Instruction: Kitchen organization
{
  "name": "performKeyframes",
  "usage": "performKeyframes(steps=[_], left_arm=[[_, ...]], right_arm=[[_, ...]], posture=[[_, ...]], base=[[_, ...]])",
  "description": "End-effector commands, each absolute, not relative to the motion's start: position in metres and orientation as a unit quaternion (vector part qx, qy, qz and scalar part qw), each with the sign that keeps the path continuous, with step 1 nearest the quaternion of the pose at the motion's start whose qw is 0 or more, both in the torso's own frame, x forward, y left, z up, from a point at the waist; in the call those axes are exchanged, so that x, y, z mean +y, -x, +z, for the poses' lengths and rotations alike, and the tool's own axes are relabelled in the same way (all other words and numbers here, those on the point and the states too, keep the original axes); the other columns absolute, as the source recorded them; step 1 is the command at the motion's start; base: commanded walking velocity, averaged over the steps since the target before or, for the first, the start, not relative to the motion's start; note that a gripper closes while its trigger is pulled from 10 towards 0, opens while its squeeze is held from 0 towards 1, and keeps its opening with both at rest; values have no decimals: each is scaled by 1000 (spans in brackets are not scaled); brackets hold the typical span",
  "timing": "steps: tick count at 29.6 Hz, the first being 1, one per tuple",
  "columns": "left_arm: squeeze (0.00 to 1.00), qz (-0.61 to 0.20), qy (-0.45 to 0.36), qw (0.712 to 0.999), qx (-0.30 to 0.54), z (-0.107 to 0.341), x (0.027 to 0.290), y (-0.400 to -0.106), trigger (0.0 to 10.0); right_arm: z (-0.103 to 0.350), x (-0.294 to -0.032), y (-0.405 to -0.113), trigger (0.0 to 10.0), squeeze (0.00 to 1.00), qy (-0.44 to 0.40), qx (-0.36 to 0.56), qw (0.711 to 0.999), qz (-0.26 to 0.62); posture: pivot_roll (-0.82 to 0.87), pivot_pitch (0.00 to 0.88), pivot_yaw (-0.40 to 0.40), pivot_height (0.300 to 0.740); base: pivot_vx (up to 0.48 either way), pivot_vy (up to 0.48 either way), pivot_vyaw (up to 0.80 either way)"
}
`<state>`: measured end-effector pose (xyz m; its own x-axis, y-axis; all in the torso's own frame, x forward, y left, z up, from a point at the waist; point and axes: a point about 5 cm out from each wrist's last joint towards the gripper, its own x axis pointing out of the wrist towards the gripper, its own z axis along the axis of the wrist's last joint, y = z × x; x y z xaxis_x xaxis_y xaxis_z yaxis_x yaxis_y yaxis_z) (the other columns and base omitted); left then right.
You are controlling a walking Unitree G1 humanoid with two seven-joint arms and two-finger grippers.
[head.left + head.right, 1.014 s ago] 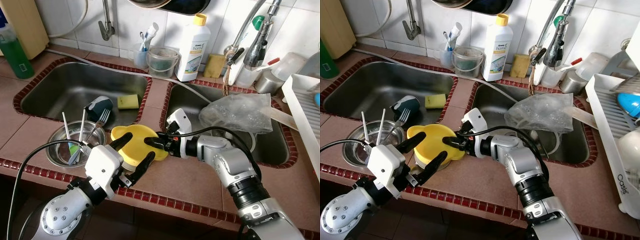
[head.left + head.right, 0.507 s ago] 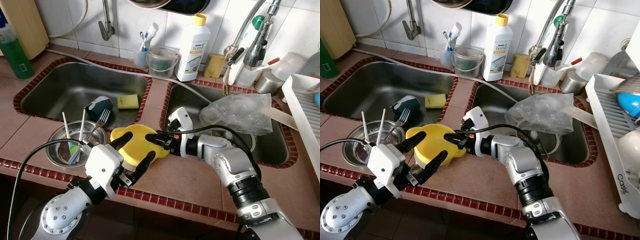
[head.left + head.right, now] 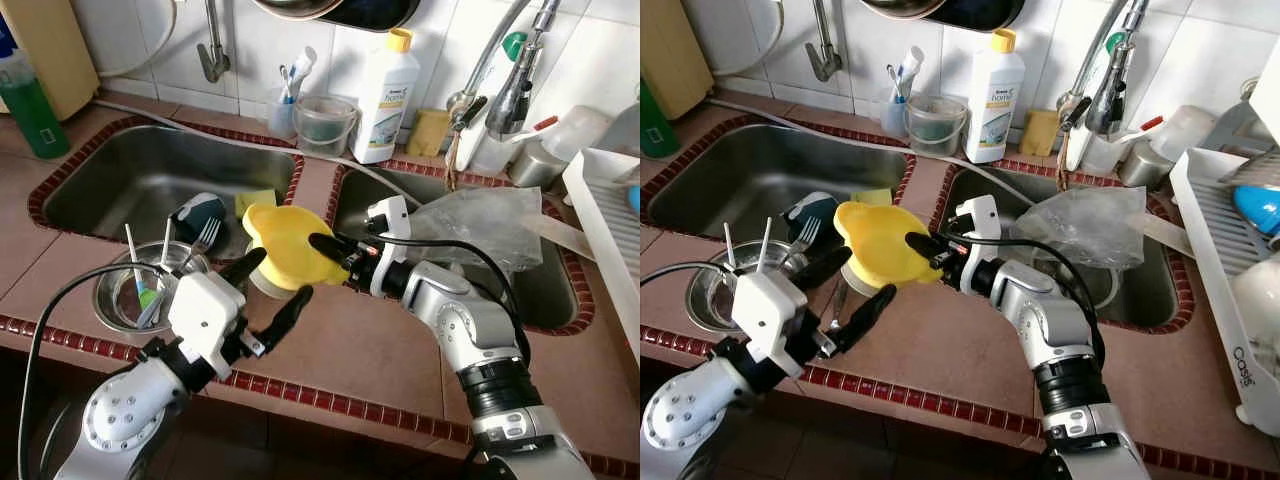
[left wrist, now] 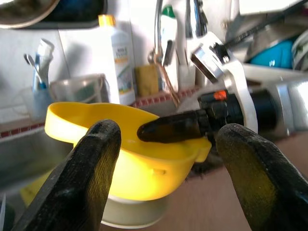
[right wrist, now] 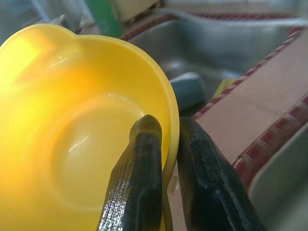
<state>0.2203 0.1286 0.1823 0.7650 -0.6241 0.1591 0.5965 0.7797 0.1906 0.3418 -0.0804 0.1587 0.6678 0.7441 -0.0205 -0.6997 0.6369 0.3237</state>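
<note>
Gripping the rim of a yellow bowl (image 3: 287, 243), the right gripper (image 3: 335, 252) holds it tilted above the brown counter (image 3: 380, 360) between the two sinks, one finger inside the rim and one outside. Under the bowl sits a pale cup-like container (image 3: 262, 285) (partly hidden). The left gripper (image 3: 268, 287) hangs just near of the bowl, its fingers spread apart and touching nothing. To the left, a steel bowl (image 3: 112, 300) holds a fork (image 3: 198, 245) and white utensils.

From the right eye, a crumpled clear plastic bag (image 3: 1085, 226) lies across the right sink (image 3: 1150, 300), and a white detergent bottle (image 3: 994, 83) stands against the far tiles.

Seen from the left wrist, both black fingers (image 4: 91, 168) frame the bowl without contact.

Seen from the right wrist, two fingertips (image 5: 139, 178) pinch the bowl's yellow wall between them, the left sink (image 5: 226, 43) blurred beyond.
</note>
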Motion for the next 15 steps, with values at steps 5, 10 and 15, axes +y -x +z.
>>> performKeyframes(steps=[5,10,15], left_arm=[[0,-303,-29,944,-124,191,127,-236,10000],[0,-271,-2,952,-138,196,126,-254,10000],[0,-211,5,968,-138,197,131,-281,10000]], right_arm=[[183,-99,-350,0,0,-149,-18,934,325],[201,-109,-347,314,0,-178,-91,933,298],[217,-115,-341,7451,0,-140,-173,943,247]], posture=[[-17,65,-64,740],[-20,52,-59,740],[-42,45,-33,740]], base=[[0,0,0],[0,0,0],[0,0,0]])
